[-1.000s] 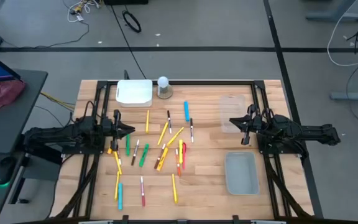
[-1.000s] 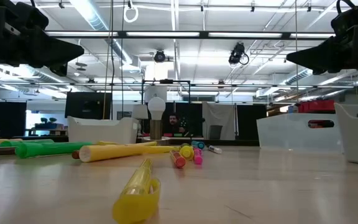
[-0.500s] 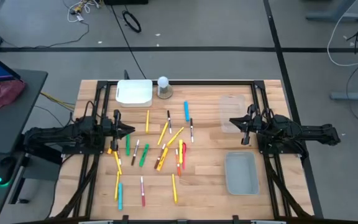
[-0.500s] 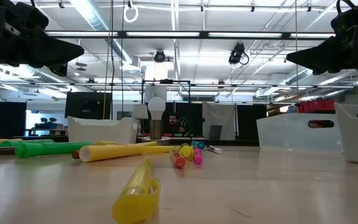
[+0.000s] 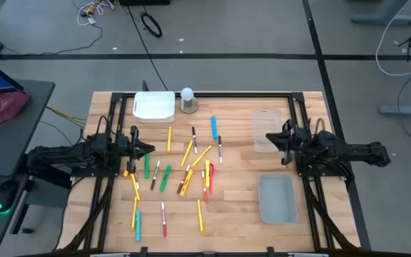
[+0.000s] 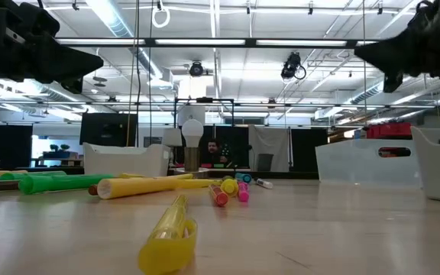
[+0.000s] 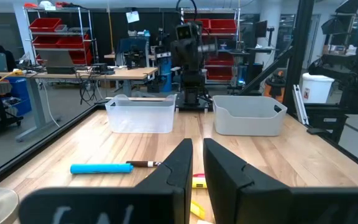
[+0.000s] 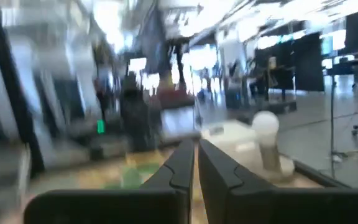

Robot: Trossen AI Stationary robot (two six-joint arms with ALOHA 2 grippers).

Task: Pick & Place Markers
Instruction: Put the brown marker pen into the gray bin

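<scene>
The markers (image 5: 184, 171) lie scattered flat on the wooden table between the two arms: yellow, green, blue, red/orange and white ones with dark caps. A yellow one (image 6: 170, 233) lies nearest the low camera. A blue one (image 7: 101, 168) shows ahead in the left wrist view. My left gripper (image 5: 148, 148) hovers slightly open above the left edge of the scatter, pointing right. My right gripper (image 5: 270, 139) hovers shut over the table's right part, pointing left, in front of the clear bin. Both hang well above the tabletop in the low view, the left (image 6: 90, 61) and the right (image 6: 365, 53).
A clear bin (image 5: 266, 130) stands at the far right and a grey bin (image 5: 277, 198) at the near right. A white box (image 5: 154, 106) and a white ball-topped object (image 5: 188, 98) stand at the far edge. Bare wood lies between the markers and the bins.
My right gripper has risen a little and turned, and its wrist view is now smeared by motion. The markers lie as before.
</scene>
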